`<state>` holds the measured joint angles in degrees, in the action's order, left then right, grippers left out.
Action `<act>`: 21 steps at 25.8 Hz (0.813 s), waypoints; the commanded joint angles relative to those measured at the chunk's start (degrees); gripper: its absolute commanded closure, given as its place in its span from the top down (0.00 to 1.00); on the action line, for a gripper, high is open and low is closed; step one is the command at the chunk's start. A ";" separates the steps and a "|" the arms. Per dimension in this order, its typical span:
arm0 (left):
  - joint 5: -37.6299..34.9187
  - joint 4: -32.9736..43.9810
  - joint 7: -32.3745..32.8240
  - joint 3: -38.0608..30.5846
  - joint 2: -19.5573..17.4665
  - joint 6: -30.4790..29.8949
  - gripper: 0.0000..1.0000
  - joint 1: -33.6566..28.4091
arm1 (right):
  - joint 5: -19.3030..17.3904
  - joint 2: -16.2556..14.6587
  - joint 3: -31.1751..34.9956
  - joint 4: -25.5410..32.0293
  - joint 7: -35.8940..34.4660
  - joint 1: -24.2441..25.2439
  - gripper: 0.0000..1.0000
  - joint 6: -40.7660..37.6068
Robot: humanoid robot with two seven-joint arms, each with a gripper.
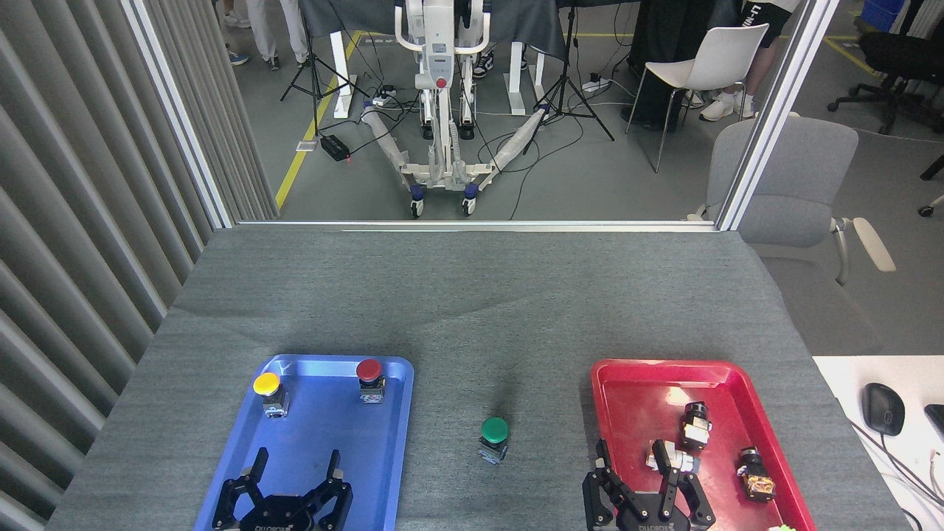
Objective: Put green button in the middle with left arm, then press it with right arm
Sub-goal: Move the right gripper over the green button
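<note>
The green button [494,437] stands upright and alone on the bare grey tablecloth of the middle [501,369], between the two trays. My left gripper [295,472] is open over the near part of the blue tray [243,457], well to the left of the button, with nothing between its fingers. At the lower left corner of the red tray [634,398] my right gripper [634,461] is open too, just right of the button, holding nothing.
A yellow-capped button [268,392] and a red-capped button [370,378] stand at the far end of the blue tray. Several small switch parts [693,426] lie in the red tray. A computer mouse [882,408] sits on a white desk at right.
</note>
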<state>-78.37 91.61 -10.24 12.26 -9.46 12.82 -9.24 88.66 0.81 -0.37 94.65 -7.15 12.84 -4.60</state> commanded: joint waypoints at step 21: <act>1.47 1.46 0.05 -3.73 -0.38 -0.69 1.00 -2.01 | 6.00 1.56 -13.69 -17.22 0.82 -14.59 0.00 6.88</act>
<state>-76.91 92.93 -10.18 8.49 -9.83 12.17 -11.24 94.46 2.14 -11.97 81.35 -6.26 0.98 0.51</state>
